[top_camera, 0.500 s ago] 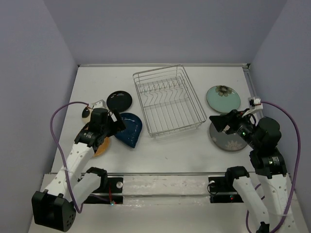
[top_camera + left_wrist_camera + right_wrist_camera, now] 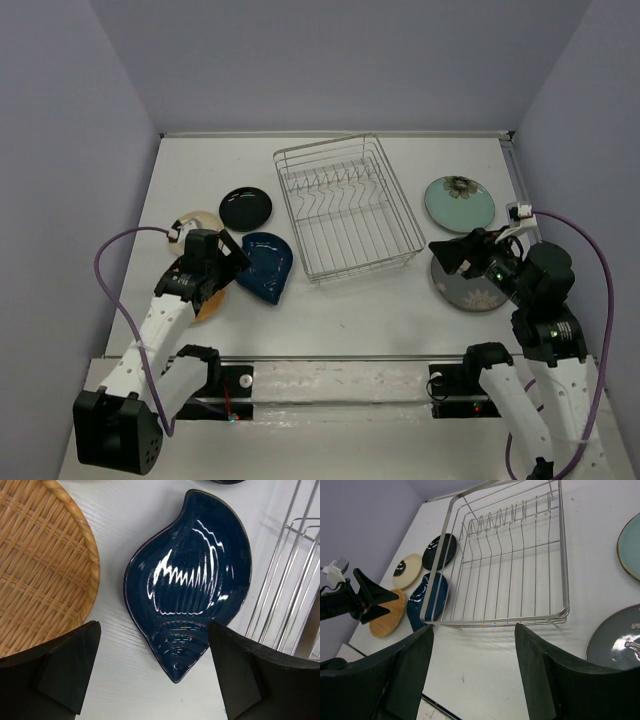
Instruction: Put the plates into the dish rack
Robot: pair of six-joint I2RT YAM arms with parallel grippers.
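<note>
The dish rack (image 2: 340, 205) stands empty at the table's middle. Left of it lie a small black plate (image 2: 245, 207), a small cream plate (image 2: 190, 222), a dark blue shell-shaped plate (image 2: 268, 265) and an orange-tan woven plate (image 2: 210, 302). My left gripper (image 2: 237, 262) is open and empty, hovering over the blue plate's near tip (image 2: 190, 590), with the woven plate (image 2: 40, 565) to its left. My right gripper (image 2: 450, 253) is open and empty, above the grey patterned plate (image 2: 470, 285). The pale teal flower plate (image 2: 459, 202) lies behind it.
The rack's wire side (image 2: 290, 580) is close on the right of the blue plate. In the right wrist view the rack (image 2: 515, 570) fills the middle, with the teal plate (image 2: 630, 547) and grey plate (image 2: 620, 640) at the right edge. Walls enclose the table.
My left arm has drawn back a little to the left, uncovering the cream plate. The right arm has barely moved.
</note>
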